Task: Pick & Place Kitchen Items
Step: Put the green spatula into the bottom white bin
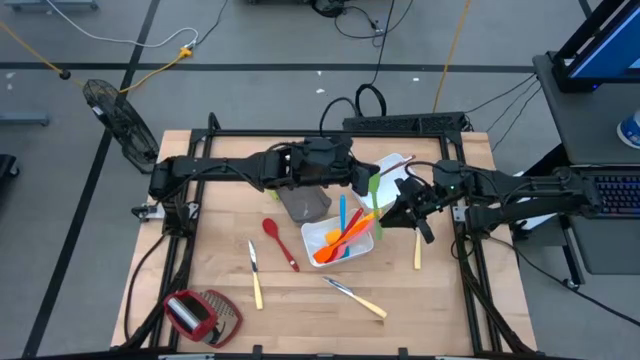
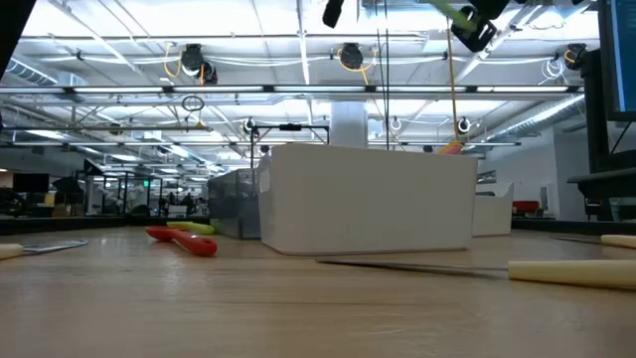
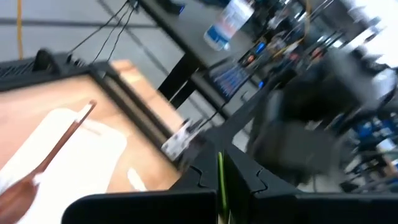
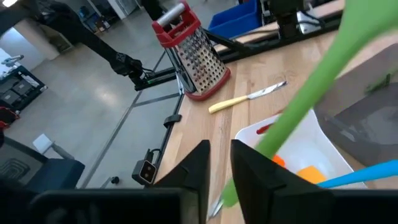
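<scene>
Seen from above, the right gripper (image 1: 388,207) hung at 3 o'clock of the white tray (image 1: 362,249), slightly open at the handle end of a green spatula (image 1: 374,192) that ran toward 12 o'clock to the left gripper (image 1: 368,178). That gripper was closed tight, pinching a thin green edge (image 3: 220,180) between its fingers. The tray held orange (image 1: 343,240), blue (image 1: 342,214) and yellow utensils. A red spoon (image 1: 279,241) lay at 9 o'clock of the tray, with a pale-handled knife (image 1: 255,273) beyond it. Another knife (image 1: 356,297) lay at 6 o'clock. A grater (image 1: 200,315) sat at 8 o'clock near the table (image 1: 300,320) corner. A wooden spoon (image 3: 50,158) lay on a white board (image 3: 74,155).
</scene>
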Tool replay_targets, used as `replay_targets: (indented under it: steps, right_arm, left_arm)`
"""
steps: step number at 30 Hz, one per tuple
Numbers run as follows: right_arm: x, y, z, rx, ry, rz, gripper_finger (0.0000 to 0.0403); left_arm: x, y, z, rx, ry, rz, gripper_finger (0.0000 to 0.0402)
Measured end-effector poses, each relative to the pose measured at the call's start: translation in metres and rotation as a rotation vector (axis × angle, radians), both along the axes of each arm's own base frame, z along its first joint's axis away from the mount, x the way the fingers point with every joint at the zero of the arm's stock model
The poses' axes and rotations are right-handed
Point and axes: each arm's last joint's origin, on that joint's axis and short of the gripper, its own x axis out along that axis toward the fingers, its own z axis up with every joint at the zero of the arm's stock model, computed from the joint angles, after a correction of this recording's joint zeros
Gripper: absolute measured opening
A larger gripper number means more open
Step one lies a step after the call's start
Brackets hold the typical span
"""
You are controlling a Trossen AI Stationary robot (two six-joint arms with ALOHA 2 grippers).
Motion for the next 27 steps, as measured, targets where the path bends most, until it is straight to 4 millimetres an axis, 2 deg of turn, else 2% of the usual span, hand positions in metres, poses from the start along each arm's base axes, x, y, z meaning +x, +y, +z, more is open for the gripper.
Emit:
replay_targets:
  steps: [5, 9, 18, 23, 27]
  right_arm:
    - [-0.008, 0.0, 0.004, -0.038, -0.032, 0.003, 0.0101]
    - [-0.012, -0.003, -0.001, -0.107, 0.02, -0.083, 0.0149]
    - [0.0, -0.003, -0.011, -0.099, 0.09, -0.061, 0.0243]
    - [0.005, -0.001, -0.016, -0.054, 0.12, -0.006, 0.0269]
    - [0.007, -0.001, -0.017, -0.052, 0.125, -0.002, 0.0274]
  left_arm:
    - [-0.002, -0.002, -0.006, -0.032, 0.059, 0.004, 0.0]
    - [-0.001, -0.006, -0.006, -0.037, 0.054, -0.005, 0.0]
    - [0.0, -0.011, -0.001, -0.04, 0.002, -0.042, 0.0]
    - [0.0, -0.011, -0.002, -0.03, 0.013, -0.044, 0.0]
    - [0.0, -0.011, -0.002, -0.028, 0.02, -0.04, 0.0]
